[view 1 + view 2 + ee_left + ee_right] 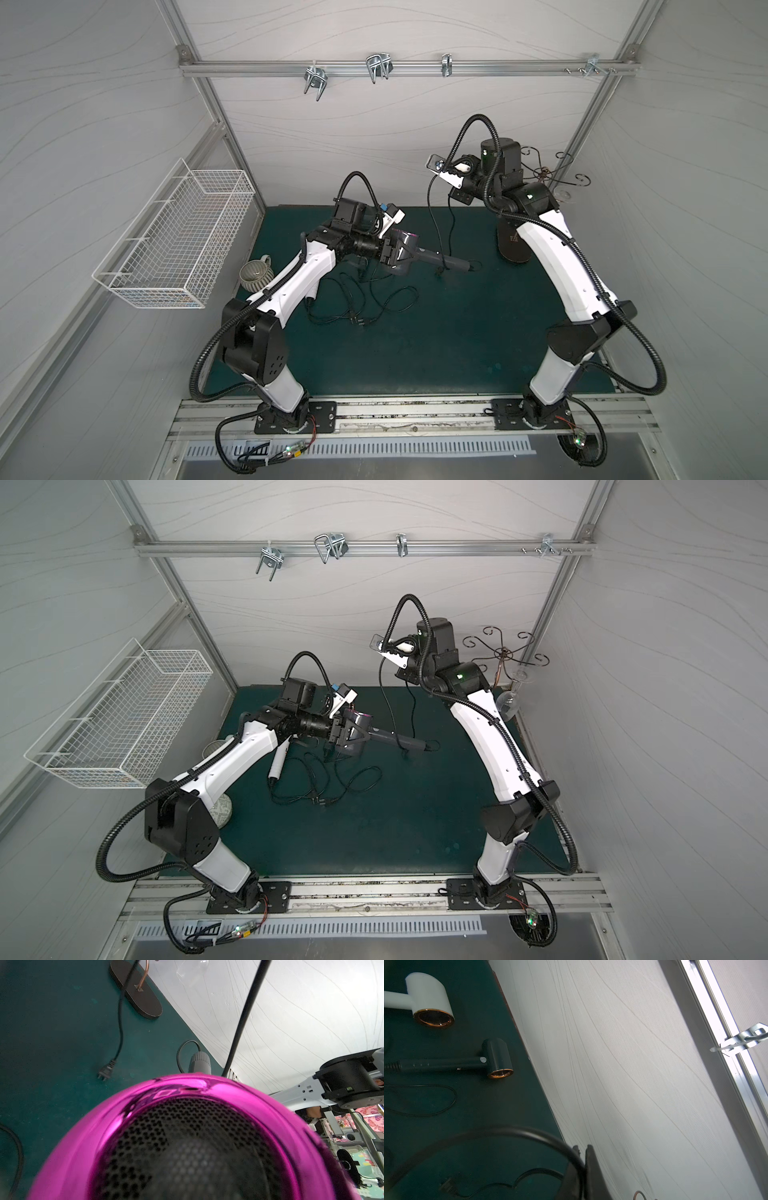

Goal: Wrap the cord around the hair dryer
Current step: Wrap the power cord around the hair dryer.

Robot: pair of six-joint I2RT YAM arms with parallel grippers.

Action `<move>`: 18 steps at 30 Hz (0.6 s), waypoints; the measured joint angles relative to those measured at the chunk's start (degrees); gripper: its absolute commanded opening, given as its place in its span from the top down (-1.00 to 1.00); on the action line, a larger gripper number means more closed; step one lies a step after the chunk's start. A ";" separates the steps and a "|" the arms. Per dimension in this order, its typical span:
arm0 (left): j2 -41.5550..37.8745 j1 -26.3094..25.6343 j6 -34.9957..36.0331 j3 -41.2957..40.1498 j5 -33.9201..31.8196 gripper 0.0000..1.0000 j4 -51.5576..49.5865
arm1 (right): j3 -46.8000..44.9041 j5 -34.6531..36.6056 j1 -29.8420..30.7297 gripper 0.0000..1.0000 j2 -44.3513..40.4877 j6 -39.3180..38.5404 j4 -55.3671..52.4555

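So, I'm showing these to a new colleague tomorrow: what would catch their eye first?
The glossy magenta rear of the hair dryer fills the left wrist view, and the left gripper clamps the dryer's head over the middle of the green mat. The right gripper, high up at the back, is shut on the black cord, which rises from the dryer's handle.

No word or number can be read with certainty. A small round sticker is seen on the dark hair dryer, where handle meets barrel; its print is too small. A pale emblem is seen on the dark oval base; no letters can be made out.
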 measured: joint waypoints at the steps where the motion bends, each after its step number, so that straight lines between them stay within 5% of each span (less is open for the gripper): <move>1: 0.07 -0.44 0.02 -0.04 0.02 1.00 0.04 | 0.81 -0.28 0.00 1.00 0.74 0.20 -0.02; 18: -2.43 -3.80 -0.26 -3.45 3.85 1.00 4.90 | 3.02 -10.58 -3.54 1.00 6.08 8.68 -0.09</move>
